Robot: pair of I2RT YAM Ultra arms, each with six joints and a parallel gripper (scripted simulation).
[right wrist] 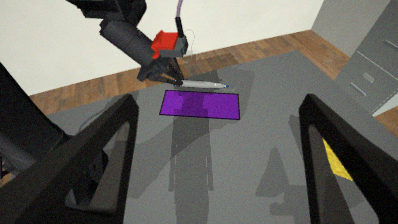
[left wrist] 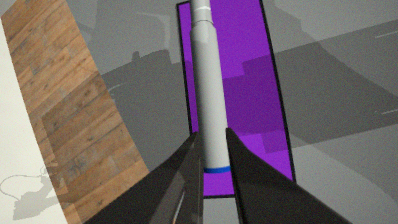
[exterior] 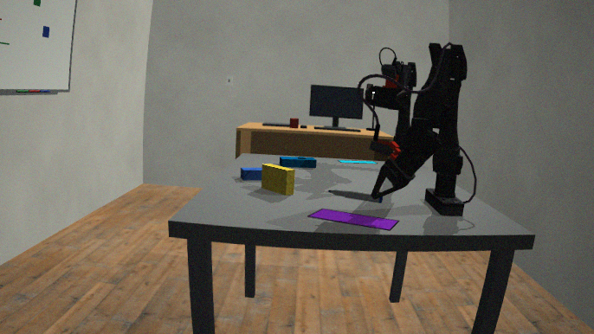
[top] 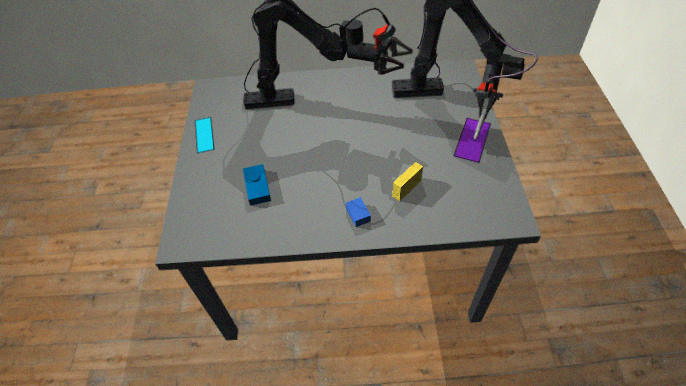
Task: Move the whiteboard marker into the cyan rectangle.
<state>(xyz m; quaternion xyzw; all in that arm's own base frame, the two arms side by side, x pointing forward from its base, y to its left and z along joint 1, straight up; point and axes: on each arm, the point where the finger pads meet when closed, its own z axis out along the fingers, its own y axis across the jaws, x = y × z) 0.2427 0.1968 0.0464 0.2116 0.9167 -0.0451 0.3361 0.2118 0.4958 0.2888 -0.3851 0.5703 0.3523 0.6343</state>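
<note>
The grey whiteboard marker (top: 481, 125) with a blue band at its end is clamped at that end by my left gripper (top: 484, 107). The marker is held roughly level a little above the purple rectangle (top: 471, 139). The left wrist view shows the fingers shut on the marker (left wrist: 210, 85) over the purple rectangle (left wrist: 235, 100). In the exterior view the marker (exterior: 352, 195) hangs clear above the rectangle (exterior: 352, 218). The cyan rectangle (top: 204, 134) lies at the far opposite side of the table. My right gripper (top: 395, 55) is open and empty, high above the table's back.
A teal block (top: 256, 184), a small blue block (top: 358, 211) and a yellow block (top: 407, 181) stand on the table between the two rectangles, toward the front. Both arm bases stand at the back edge.
</note>
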